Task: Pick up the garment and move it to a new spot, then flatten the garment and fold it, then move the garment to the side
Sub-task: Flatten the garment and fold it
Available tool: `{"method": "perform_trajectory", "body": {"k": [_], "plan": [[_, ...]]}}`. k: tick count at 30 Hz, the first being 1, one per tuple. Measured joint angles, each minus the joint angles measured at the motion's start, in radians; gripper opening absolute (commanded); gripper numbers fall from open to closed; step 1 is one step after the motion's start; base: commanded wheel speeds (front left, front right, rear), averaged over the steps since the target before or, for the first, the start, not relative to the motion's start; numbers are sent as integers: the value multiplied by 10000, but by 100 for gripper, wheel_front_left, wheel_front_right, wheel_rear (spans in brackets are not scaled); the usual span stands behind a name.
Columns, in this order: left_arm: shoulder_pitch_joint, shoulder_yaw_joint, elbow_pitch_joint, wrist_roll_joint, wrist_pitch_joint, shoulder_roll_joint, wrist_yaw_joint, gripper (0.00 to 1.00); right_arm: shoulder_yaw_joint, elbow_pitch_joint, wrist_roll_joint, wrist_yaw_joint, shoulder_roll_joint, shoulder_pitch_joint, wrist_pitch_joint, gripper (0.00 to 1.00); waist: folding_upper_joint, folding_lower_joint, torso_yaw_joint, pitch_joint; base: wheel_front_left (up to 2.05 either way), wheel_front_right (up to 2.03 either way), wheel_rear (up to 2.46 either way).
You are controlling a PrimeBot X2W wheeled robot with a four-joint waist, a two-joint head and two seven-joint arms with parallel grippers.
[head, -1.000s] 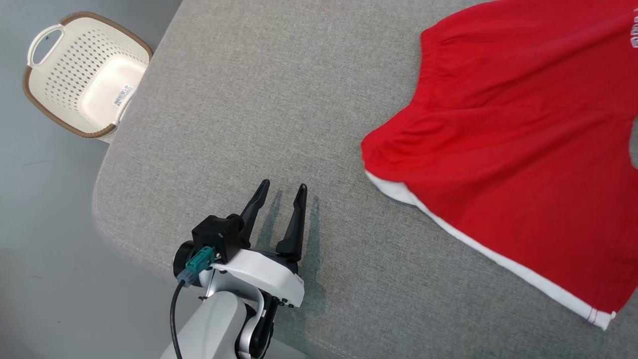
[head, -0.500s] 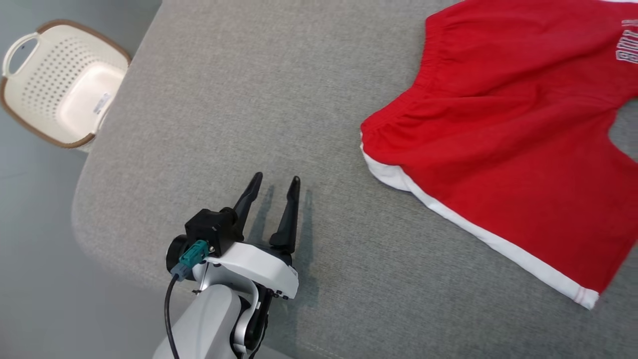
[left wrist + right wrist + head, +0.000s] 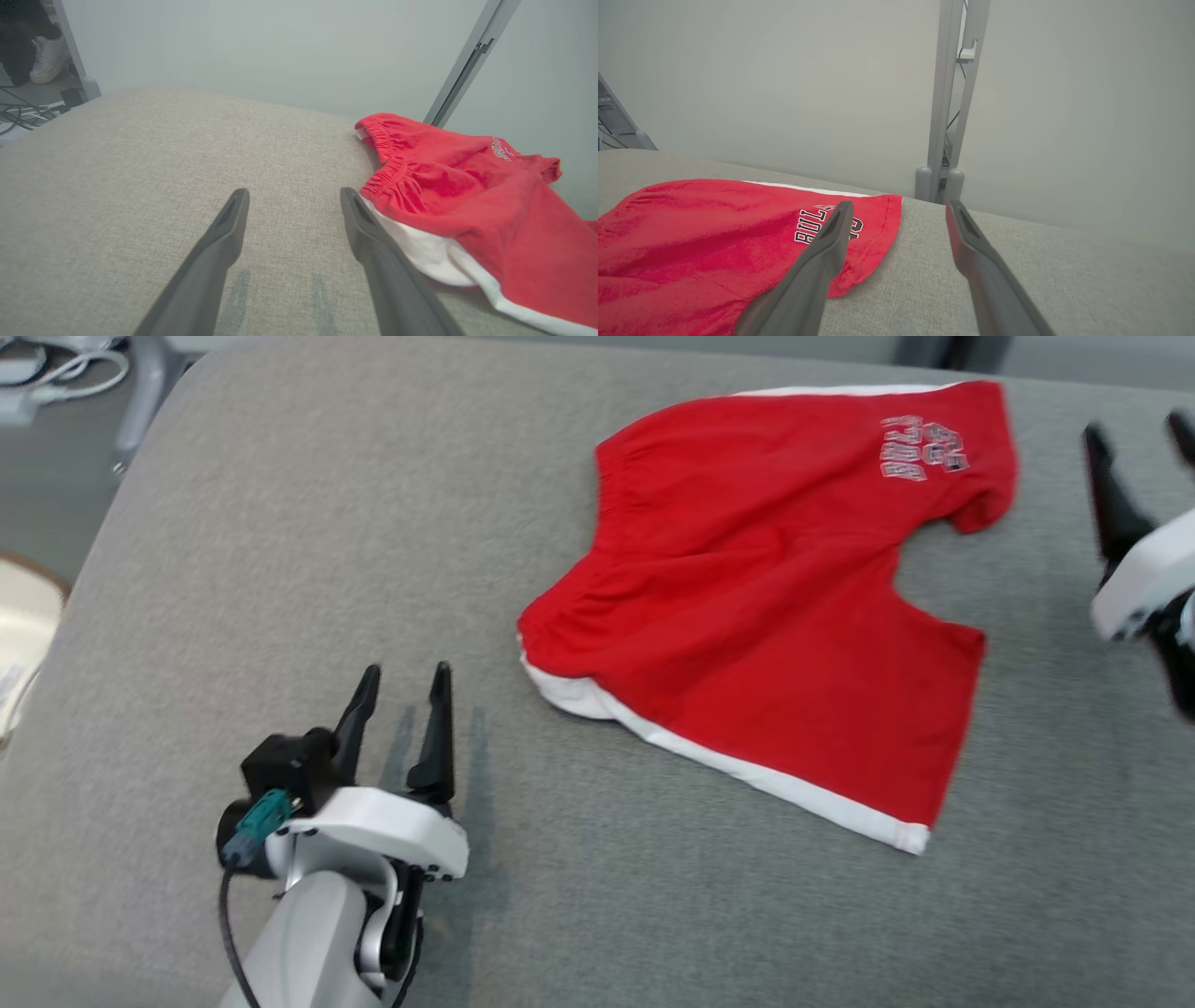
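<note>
We find the red shorts (image 3: 756,607) lying spread out on the grey padded surface (image 3: 280,569), towards its far right part in the head view. The gathered waistband faces the robot's left and the two legs point to its right. A white stripe runs along the near side seam, and a second white edge shows at the far side. The far leg carries white lettering near its hem. The cloth is mostly flat, with light wrinkles below the waistband.

The left gripper (image 3: 407,670) sits at the near left of the surface, its two dark fingers apart with nothing between them. It is beside the waistband corner and, in the head view, clear of it. Finger shadows fall on the padding directly beneath. In the left wrist view the right-hand finger lines up with the white stripe, but we cannot tell any contact from that angle.

The right gripper (image 3: 1136,427) appears blurred at the right edge of the head view, just beyond the far leg and separate from it. Its fingers are likewise apart and hold nothing. In the right wrist view one finger crosses in front of the lettering.

Also noted: the rim of a pale basket (image 3: 23,635) on the floor to the left, loose cables (image 3: 56,369) at the far left, a white shoe (image 3: 46,56), and a grey metal post (image 3: 952,93) behind the surface.
</note>
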Motion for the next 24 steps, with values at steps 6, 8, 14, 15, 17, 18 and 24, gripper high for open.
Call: {"method": "perform_trajectory", "body": {"k": [6,8,14,15,17,18,24], "plan": [[264,677,533,-58,-2,71,-169,100,-1204,-2019,-343,0,345,2137,-15,100,0,0,-1044,-604,0,0,0],[246,838,686,-58,-2,119,-267,100,-1770,-2640,-500,0,497,2778,-17,100,0,0,-1391,-714,0,0,0],[111,1164,1072,67,0,198,-389,100,-2637,-4080,-928,-2,1335,4791,-17,100,0,0,-2176,-878,0,0,0],[80,1187,1141,71,0,198,-433,100,-2591,-4274,-965,-2,1484,5060,-17,100,0,0,-2260,-884,0,0,0],[67,1189,1312,146,0,186,-495,100,-2514,-4577,-957,-2,1756,5507,-17,100,0,0,-2391,-897,0,0,0],[68,1185,1409,151,0,176,-516,100,-2458,-4690,-957,-2,1854,5676,-17,100,0,0,-2444,-912,0,0,0],[17,1252,2180,151,0,188,-523,100,-2378,-4980,-1193,-2,2102,6086,-17,100,0,0,-2755,-1023,0,0,0]]}}
